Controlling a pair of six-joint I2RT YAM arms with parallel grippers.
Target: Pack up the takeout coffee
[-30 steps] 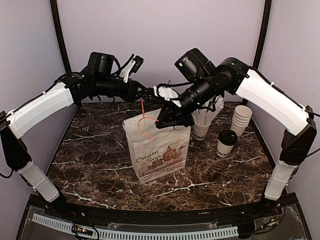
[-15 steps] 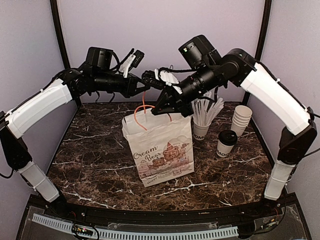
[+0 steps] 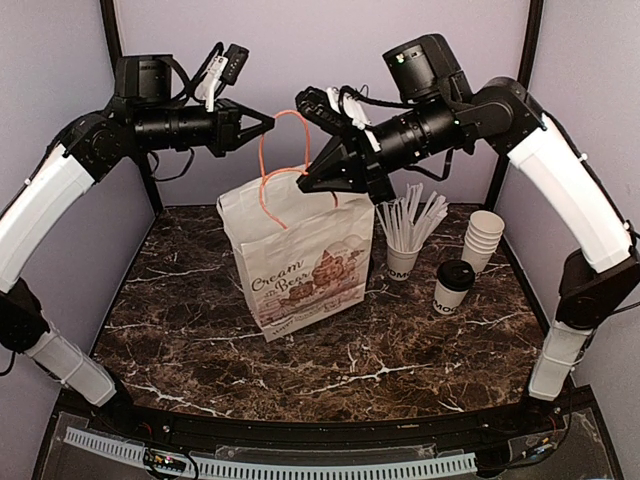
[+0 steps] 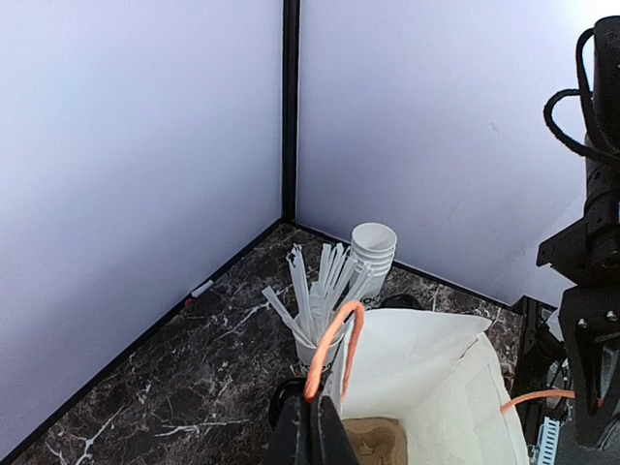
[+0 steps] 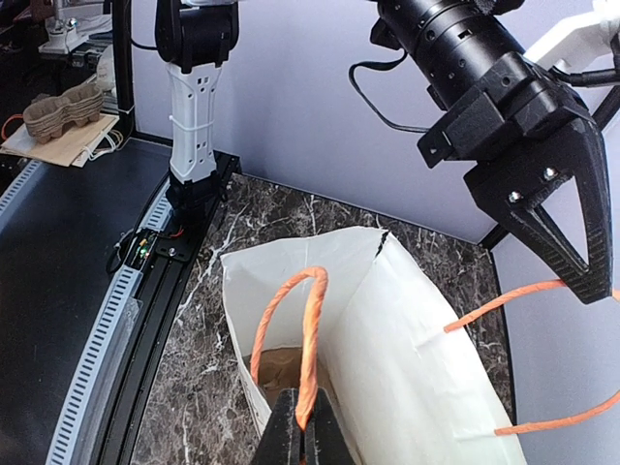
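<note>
black-domed paper cup (image 3: 454, 286), creased white bag (image 3: 300, 255), thin orange loop handles (image 3: 261, 166)

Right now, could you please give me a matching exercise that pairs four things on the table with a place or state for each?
Things:
1. paper bag
2. takeout coffee
3. stack of lidless cups
4. cup of white sticks

Places or states:
A. topped with a black dome lid
B. nested, farthest right
C. orange handles pinched by the left gripper and right gripper
D. standing between the bag and the lidded cup

Pairs: 1-C; 2-A; 3-B; 4-D
</note>
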